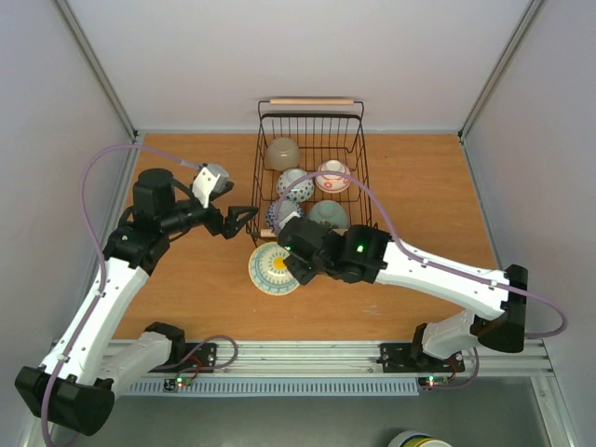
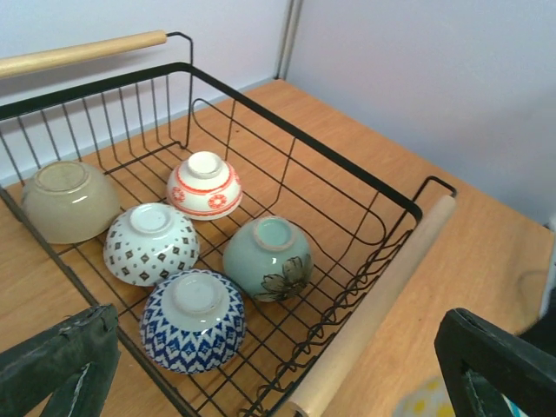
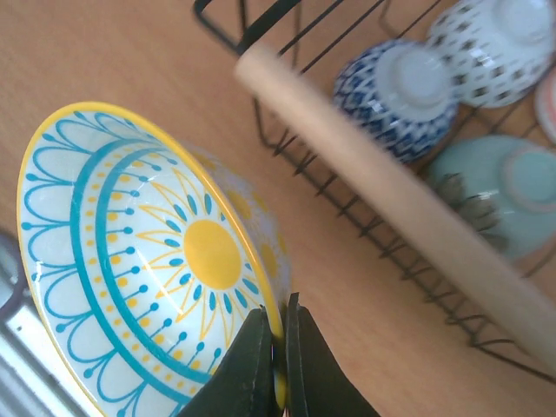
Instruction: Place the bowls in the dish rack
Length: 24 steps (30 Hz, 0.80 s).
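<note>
The black wire dish rack (image 1: 313, 121) stands at the table's back middle and holds several upside-down bowls: beige (image 2: 69, 200), red-patterned (image 2: 205, 184), white with diamonds (image 2: 150, 242), pale green with a flower (image 2: 268, 258), blue-patterned (image 2: 193, 320). My right gripper (image 3: 280, 360) is shut on the rim of a white bowl with a yellow sun and teal pattern (image 3: 148, 269), held tilted just in front of the rack's near wooden handle (image 3: 391, 200); it also shows in the top view (image 1: 273, 268). My left gripper (image 1: 244, 220) is open and empty beside the rack's left front corner.
The rack's far wooden handle (image 1: 312, 101) sits at the back. Grey walls (image 1: 56, 112) enclose the table on three sides. A metal rail (image 1: 307, 352) runs along the near edge by the arm bases.
</note>
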### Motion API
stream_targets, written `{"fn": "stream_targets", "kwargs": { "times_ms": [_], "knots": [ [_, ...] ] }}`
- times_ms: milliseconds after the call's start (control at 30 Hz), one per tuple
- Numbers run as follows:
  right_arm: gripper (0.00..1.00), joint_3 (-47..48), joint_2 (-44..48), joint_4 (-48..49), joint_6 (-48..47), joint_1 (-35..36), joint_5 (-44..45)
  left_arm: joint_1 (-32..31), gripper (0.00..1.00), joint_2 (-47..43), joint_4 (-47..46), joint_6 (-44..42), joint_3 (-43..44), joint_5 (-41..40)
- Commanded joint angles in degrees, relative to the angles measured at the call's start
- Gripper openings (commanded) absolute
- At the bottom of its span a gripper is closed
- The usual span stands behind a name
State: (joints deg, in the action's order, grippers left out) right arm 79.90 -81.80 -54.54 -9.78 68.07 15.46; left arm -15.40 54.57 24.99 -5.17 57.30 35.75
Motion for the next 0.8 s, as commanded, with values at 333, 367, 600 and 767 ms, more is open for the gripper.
{"fn": "stream_targets", "kwargs": {
  "times_ms": [333,367,600,767],
  "knots": [
    [0.01,12.08,-0.08,-1.94,-4.01,-3.24,17.58,0.13,0.85,2.46,1.09,-3.01,0.57,8.46],
    [0.01,13.50,-0.79,-2.12,-4.47,-3.29,17.97,0.09,0.84,2.80,1.28,-3.20,0.66,8.62],
    [0.01,23.44,-7.04,-2.36,-8.95,-3.30,19.34,-0.27,0.83,3.69,1.73,-3.62,0.89,8.64],
    [0.01,27.45,-9.26,-1.34,-11.27,-3.34,18.96,-0.34,0.74,3.80,1.77,-3.78,0.93,8.90]
  ]
}}
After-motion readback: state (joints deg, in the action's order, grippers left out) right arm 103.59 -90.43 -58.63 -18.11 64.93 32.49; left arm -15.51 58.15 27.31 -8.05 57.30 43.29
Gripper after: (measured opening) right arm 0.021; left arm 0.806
